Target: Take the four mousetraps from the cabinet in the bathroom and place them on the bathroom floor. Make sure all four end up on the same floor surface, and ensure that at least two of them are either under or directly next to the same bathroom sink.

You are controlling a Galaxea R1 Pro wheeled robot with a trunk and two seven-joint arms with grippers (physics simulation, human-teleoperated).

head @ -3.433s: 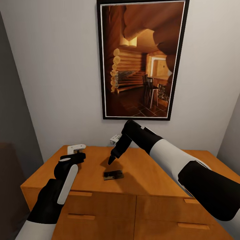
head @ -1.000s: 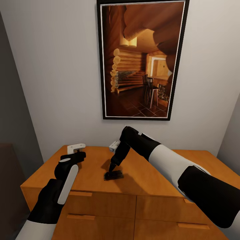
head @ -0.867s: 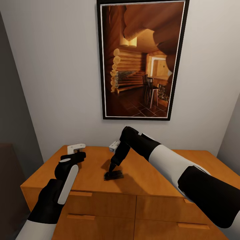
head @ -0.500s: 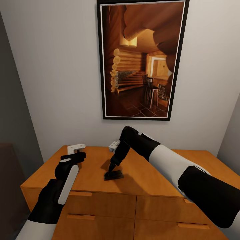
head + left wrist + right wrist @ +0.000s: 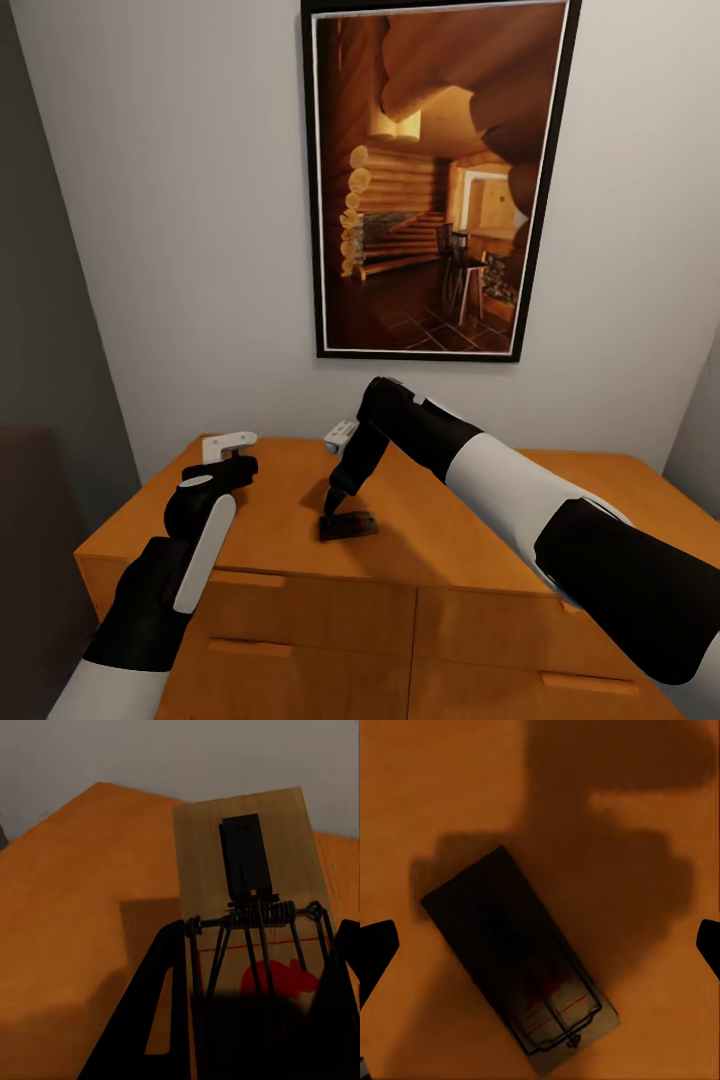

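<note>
Mousetrap (image 5: 348, 525) on cabinet top (image 5: 450, 535)

Both arms are showing smooth, rounded casings in alternating black and white segments. The right arm (image 5: 520, 500) is wearing a glossy black forearm shell, a white middle section and a black wrist tapering to a slim black right hand (image 5: 337, 497). The left arm (image 5: 165, 590) is carrying a white stripe along black casing, ending in a black left hand (image 5: 235, 470) with flat triangular cut-out fingers (image 5: 161, 1020).

Mousetrap (image 5: 348, 525) on orange cabinet (image 5: 470, 535)
</note>
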